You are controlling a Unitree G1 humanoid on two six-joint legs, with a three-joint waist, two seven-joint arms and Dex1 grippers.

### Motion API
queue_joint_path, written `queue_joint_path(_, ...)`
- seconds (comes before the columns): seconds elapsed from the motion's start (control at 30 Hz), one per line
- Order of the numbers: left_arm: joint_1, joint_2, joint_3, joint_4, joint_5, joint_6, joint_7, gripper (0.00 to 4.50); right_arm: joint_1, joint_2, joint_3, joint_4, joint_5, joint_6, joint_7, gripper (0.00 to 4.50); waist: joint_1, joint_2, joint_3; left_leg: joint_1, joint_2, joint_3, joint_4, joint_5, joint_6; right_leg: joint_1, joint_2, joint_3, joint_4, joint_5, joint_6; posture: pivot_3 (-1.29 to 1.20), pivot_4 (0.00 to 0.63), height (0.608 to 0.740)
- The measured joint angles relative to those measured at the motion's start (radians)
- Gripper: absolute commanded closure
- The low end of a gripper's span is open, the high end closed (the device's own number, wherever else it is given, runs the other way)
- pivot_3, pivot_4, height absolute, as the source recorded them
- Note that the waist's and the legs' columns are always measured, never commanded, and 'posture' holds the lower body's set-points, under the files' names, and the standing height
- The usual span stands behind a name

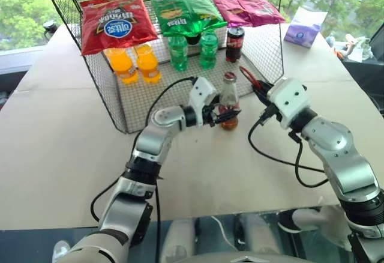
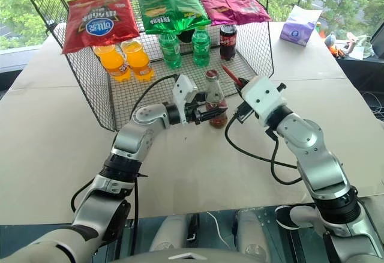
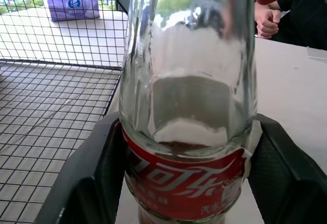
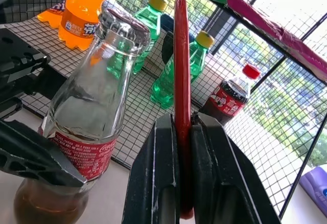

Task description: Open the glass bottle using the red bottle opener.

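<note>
On the desk (image 1: 54, 155): the glass bottle (image 1: 228, 102) stands upright, just in front of the wire basket (image 1: 138, 98), cap on.
Left end effector (image 1: 225, 115): fingers on both sides of the bottle's red label.
Right end effector (image 1: 259, 89): clenched on the red bottle opener (image 1: 248, 76), near the bottle's neck.

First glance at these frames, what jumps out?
The glass bottle at table centre, just in front of the wire rack, with the left gripper around its label band. Right beside it, the right gripper pinches the red opener, tip near the cap. Behind, bright chip bags top the rack.
</note>
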Motion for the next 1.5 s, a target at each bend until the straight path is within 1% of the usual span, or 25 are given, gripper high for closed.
queue_joint_path(0.03,0.000,-0.001,0.003,-0.014,-0.004,0.000,0.001,0.07,-0.002,0.001,0.000,0.000,-0.010,-0.003,0.001,4.50,0.000,0.000,0.000,0.000,0.000,0.000,0.000,0.000,0.000,0.000,0.000,0.000,0.000,0.000,0.000,0.00,0.150,0.740)
queue_joint_path(0.6,-0.001,0.004,0.018,-0.063,-0.029,-0.004,-0.002,0.07,-0.002,0.016,-0.008,0.004,-0.055,-0.004,0.038,4.50,0.000,0.000,0.000,0.001,0.000,0.000,0.007,0.000,0.000,0.000,0.000,0.000,0.007,0.000,0.000,0.00,0.150,0.740)
queue_joint_path(0.7,-0.001,0.004,0.016,-0.063,-0.029,-0.005,-0.002,0.85,-0.002,0.019,-0.009,0.004,-0.059,-0.005,0.044,4.50,0.000,0.000,0.000,0.001,0.000,0.000,0.007,0.000,0.000,0.000,0.000,0.000,0.007,0.000,0.000,0.00,0.150,0.740)
queue_joint_path(0.8,-0.001,0.005,0.016,-0.063,-0.030,-0.007,-0.004,2.23,-0.002,0.020,-0.009,0.004,-0.064,-0.015,0.045,4.50,0.000,0.000,0.000,0.001,0.000,0.000,0.007,0.000,0.000,0.000,0.000,0.000,0.007,0.000,0.000,0.00,0.150,0.740)
queue_joint_path(1.2,0.000,0.007,0.013,-0.065,-0.029,-0.019,-0.007,2.23,-0.001,0.044,-0.009,0.008,-0.109,-0.061,0.044,4.50,0.000,0.000,0.000,0.001,0.000,0.000,0.007,0.000,0.000,0.000,0.000,0.000,0.007,0.000,0.000,0.00,0.150,0.740)
queue_joint_path(1.5,0.006,0.009,0.013,-0.070,-0.029,-0.022,-0.007,2.23,0.077,0.077,0.044,0.077,-0.281,-0.227,-0.042,4.50,-0.001,0.000,0.000,0.001,0.000,0.000,0.007,0.000,0.000,0.000,0.000,0.000,0.008,0.000,0.000,0.00,0.150,0.740)
